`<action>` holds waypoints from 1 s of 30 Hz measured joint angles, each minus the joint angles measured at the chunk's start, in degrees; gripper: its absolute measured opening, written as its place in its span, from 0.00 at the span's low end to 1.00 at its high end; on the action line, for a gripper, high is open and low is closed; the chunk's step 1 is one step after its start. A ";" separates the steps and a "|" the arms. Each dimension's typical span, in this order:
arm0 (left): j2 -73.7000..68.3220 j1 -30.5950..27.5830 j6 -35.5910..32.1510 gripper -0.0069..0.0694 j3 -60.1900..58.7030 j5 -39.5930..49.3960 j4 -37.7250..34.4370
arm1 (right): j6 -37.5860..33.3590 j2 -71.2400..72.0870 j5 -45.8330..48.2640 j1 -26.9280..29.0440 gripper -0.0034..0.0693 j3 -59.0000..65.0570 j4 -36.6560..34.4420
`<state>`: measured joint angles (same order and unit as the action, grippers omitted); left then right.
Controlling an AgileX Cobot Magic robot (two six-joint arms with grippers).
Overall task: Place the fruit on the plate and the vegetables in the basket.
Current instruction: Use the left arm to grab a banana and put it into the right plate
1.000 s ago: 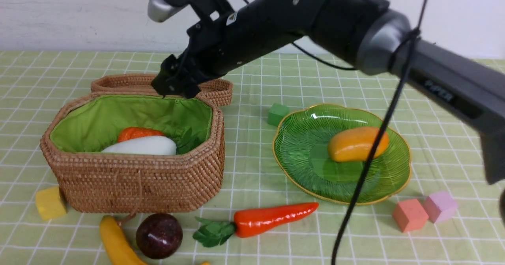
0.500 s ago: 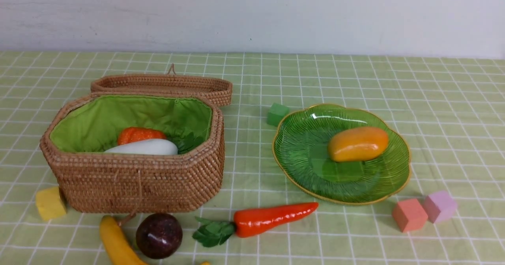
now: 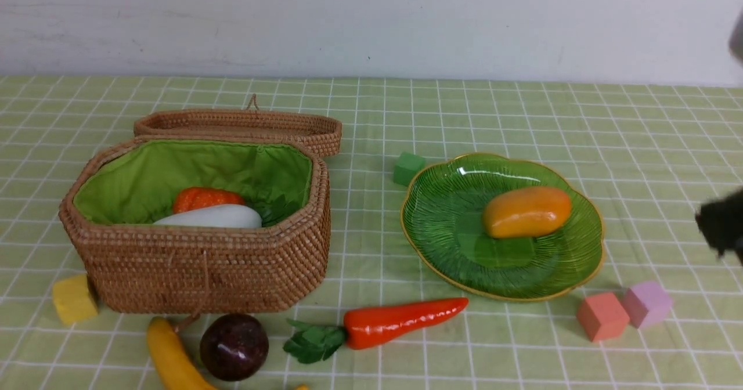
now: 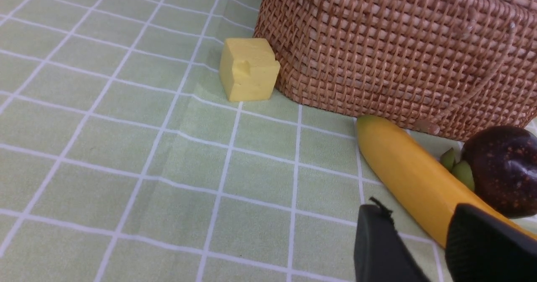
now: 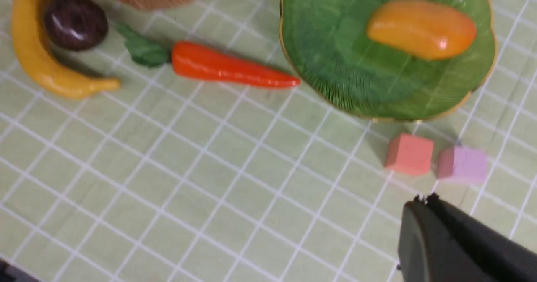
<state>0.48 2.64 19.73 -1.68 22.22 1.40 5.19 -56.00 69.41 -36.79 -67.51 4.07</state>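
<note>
The wicker basket [image 3: 203, 262] stands open at the left, holding an orange pumpkin [image 3: 200, 197], a white oblong [image 3: 215, 217] and some dark green leaves. The green plate [image 3: 453, 216] at the right carries the mango [image 3: 525, 211]. On the cloth in front lie the carrot [image 3: 400, 322], the dark purple ball [image 3: 234, 346] and the banana [image 3: 168, 355]. My left gripper [image 4: 419, 215] hangs open and empty just short of the banana [image 4: 402, 168]. My right gripper [image 5: 423, 199] is shut on nothing, near the pink cubes, and shows as a dark blur at the front view's right edge.
The basket's lid [image 3: 238, 123] lies flat behind it. Foam cubes sit around: yellow [image 3: 72, 299] at the basket's left corner, green [image 3: 408, 168] behind the plate, coral [image 3: 602, 316] and lilac [image 3: 647, 303] in front of the plate's right side.
My right arm has pulled away from above the basket to the right edge of the front view, and its jaws have shut. The objects on the cloth have not moved.
</note>
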 joint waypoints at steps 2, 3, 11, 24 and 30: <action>0.00 0.00 0.00 0.40 0.00 0.00 0.00 | 1.04 3.08 -1.88 0.00 0.02 6.00 -1.47; 0.00 0.00 0.00 0.40 0.00 0.00 0.00 | 1.52 4.70 -2.69 0.00 0.02 8.91 -2.30; 0.00 0.00 0.00 0.40 0.00 0.00 0.00 | 2.27 13.54 -1.67 0.00 0.03 21.56 -5.85; 0.00 0.00 0.00 0.40 0.00 0.00 0.00 | -0.29 18.51 1.83 3.47 0.04 22.78 -4.94; 0.00 0.00 0.00 0.40 0.00 0.00 0.00 | -1.23 28.37 -16.78 19.75 0.04 27.14 -2.87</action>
<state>0.48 2.64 19.73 -1.68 22.22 1.40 3.96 -27.63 52.64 -17.04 -40.36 1.19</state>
